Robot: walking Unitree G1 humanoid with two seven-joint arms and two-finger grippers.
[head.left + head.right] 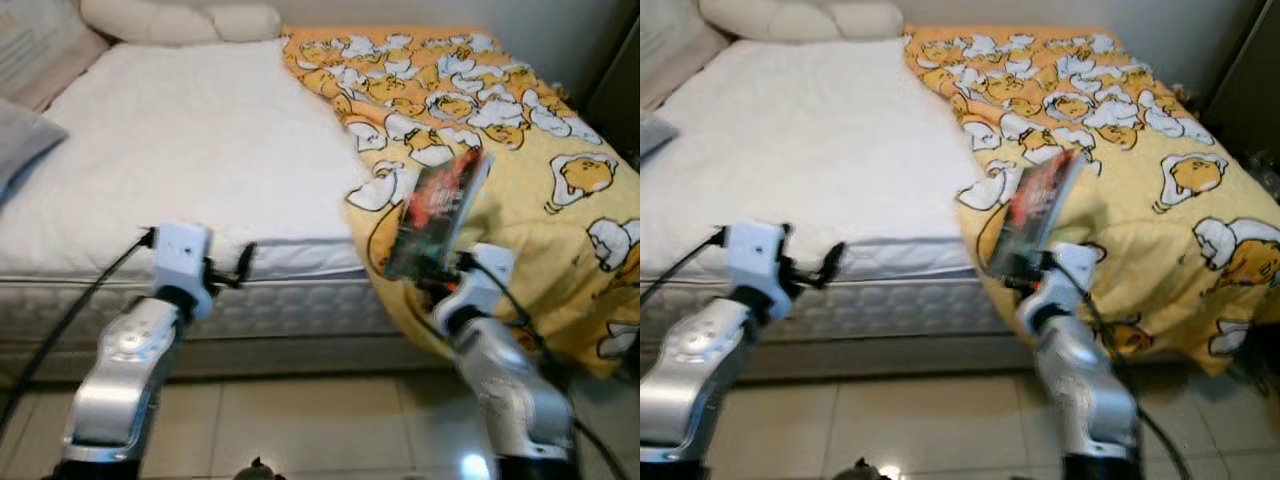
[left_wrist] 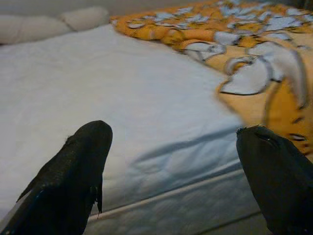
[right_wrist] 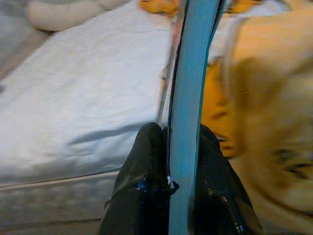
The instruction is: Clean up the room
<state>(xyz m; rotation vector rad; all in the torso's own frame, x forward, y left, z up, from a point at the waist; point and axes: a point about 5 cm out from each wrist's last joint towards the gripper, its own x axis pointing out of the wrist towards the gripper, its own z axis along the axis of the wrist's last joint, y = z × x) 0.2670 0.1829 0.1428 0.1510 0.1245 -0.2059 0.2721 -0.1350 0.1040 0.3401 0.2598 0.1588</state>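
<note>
A thin book (image 1: 438, 212) with a dark red and green cover stands upright in my right gripper (image 1: 438, 275), which is shut on its lower edge. It hangs over the edge of the yellow duck-print blanket (image 1: 520, 130) at the bed's near corner. The right wrist view looks along the book's pale blue page edge (image 3: 193, 98), pinched between the black fingers (image 3: 142, 161). My left gripper (image 1: 235, 268) is open with nothing in it, held just in front of the white mattress (image 1: 190, 150); its two fingers (image 2: 78, 171) stand wide apart.
Cream pillows (image 1: 180, 20) lie at the head of the bed. A grey cushion (image 1: 20, 140) sits at the left edge. The quilted mattress side (image 1: 280, 310) faces me, with tiled floor (image 1: 300, 420) below. A dark piece of furniture (image 1: 620, 80) stands at the far right.
</note>
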